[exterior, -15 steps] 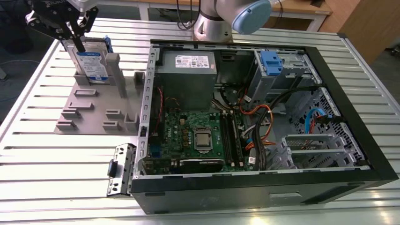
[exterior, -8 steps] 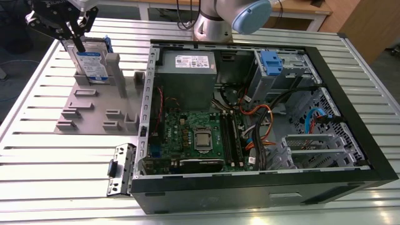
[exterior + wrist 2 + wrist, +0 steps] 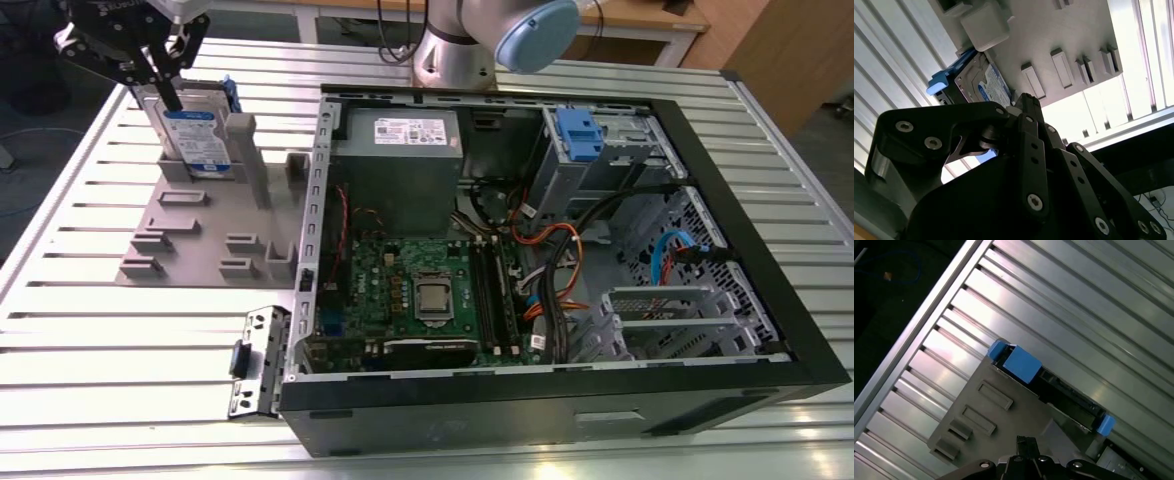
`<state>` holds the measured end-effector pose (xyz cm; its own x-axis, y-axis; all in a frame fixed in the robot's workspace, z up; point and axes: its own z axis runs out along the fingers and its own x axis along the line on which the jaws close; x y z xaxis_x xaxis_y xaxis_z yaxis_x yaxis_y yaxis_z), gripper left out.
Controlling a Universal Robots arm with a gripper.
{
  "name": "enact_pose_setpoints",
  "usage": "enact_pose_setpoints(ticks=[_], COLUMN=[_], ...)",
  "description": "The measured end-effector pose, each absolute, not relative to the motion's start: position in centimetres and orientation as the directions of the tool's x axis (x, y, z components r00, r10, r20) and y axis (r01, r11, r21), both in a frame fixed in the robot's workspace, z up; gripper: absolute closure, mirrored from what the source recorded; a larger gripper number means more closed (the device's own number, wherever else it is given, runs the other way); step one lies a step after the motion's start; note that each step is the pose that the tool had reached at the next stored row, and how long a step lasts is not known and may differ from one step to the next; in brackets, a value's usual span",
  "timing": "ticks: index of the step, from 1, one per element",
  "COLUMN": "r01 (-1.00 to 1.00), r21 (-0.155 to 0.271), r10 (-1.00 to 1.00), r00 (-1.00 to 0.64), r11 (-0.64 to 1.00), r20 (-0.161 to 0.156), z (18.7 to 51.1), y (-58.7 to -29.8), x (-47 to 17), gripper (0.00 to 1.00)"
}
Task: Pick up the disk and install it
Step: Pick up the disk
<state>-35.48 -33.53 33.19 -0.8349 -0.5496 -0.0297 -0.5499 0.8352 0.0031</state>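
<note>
The disk (image 3: 198, 135) is a silver drive with a white-and-blue label in a blue bracket. It stands on edge in a slot of the grey holder plate (image 3: 200, 235) at the exterior view's left. My black gripper (image 3: 163, 85) is down over the disk's top edge, against its label side. In the second wrist view the gripper (image 3: 1019, 102) sits right beside the disk (image 3: 986, 82) on the holder plate (image 3: 1064, 30). The first wrist view looks down on the disk's blue bracket (image 3: 1021, 365) at the plate's edge, with the gripper (image 3: 1026, 445) beside it.
An open computer case (image 3: 747, 250) lies on the slatted metal table (image 3: 80, 330) at the exterior view's right, with a motherboard (image 3: 414, 290), a grey power supply box (image 3: 398, 150) and a blue-clipped drive bay (image 3: 577, 130). A metal bracket (image 3: 260, 360) lies by its front corner. The arm's base (image 3: 454, 50) stands behind it.
</note>
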Motion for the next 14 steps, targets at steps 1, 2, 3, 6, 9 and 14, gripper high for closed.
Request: enact_pose_setpoints(ticks=[1,2,3,6,9,14], r01=[-0.552,-0.553,-0.555,-0.561,-0.566,-0.573], r21=[0.003,0.003,0.003,0.003,0.003,0.003], r10=[-0.551,-0.553,-0.555,-0.560,-0.566,-0.573], r00=[-0.834,-0.833,-0.831,-0.828,-0.824,-0.819], r11=[0.834,0.833,0.832,0.828,0.824,0.819], r20=[-0.030,-0.030,-0.030,-0.030,-0.030,-0.030], z=[33.19,33.19,33.19,33.19,33.20,33.20], y=[-33.53,-33.53,-33.53,-33.53,-33.53,-33.53], x=[-35.48,-35.48,-35.48,-35.48,-35.48,-35.48], gripper=[0.90,0.90,0.90,0.90,0.90,0.90])
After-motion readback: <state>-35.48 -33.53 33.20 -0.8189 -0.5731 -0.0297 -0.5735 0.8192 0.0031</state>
